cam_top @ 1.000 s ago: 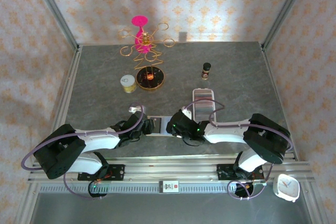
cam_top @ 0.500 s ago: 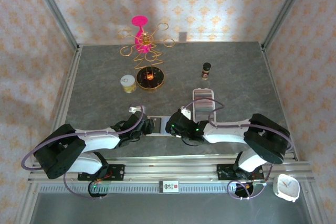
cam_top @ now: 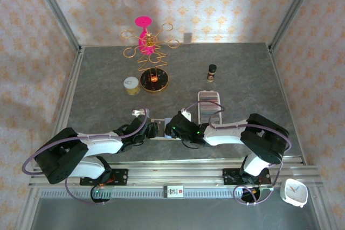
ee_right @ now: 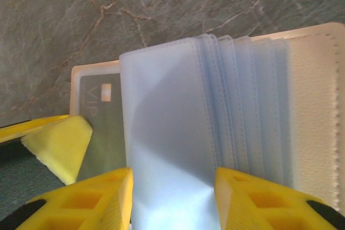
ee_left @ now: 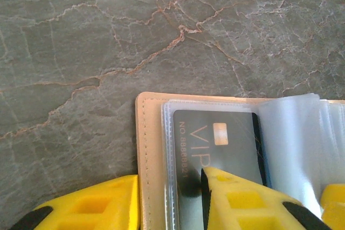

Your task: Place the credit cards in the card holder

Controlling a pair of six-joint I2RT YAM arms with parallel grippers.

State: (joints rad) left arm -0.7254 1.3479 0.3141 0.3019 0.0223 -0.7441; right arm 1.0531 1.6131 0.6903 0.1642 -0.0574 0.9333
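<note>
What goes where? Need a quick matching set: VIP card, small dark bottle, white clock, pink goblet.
1. VIP card
2. small dark bottle
3. white clock
4. pink goblet

A. off the table, near right corner
B. in the card holder, first clear sleeve
C. on the table, beyond the white tray
D. far edge, by the gold wire stand

Pairs: 1-B, 2-C, 3-A, 4-D

A credit card [ee_left: 226,138] sits inside the card holder [ee_left: 146,149] (left end).
</note>
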